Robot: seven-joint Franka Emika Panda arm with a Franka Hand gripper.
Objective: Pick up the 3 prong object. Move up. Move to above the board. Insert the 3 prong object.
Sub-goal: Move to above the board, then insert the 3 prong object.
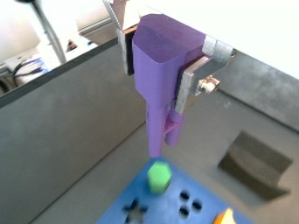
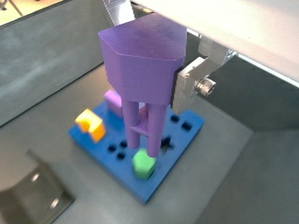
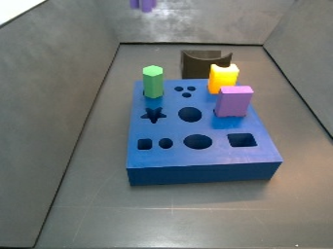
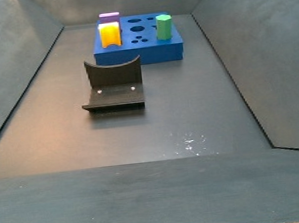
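Note:
My gripper (image 1: 158,74) is shut on the blocky head of the 3 prong object (image 1: 156,52), a tall purple piece with its thin prongs hanging down. It also shows in a wrist view (image 2: 140,66), with a silver finger (image 2: 191,80) against its side. It hangs well above the board (image 2: 117,162), a thick blue block with cut-out holes, with clear air between prongs and board. In a side view only the piece's lower tip (image 3: 143,4) shows at the top edge, above the board (image 3: 202,173). The board also shows far back in a side view (image 4: 139,52), where the gripper is out of frame.
A green piece (image 3: 154,83), a yellow piece (image 3: 224,78) and a short lilac block (image 3: 236,100) stand in the board. The fixture (image 4: 113,84) stands on the grey floor beside the board. Sloping grey walls enclose the floor.

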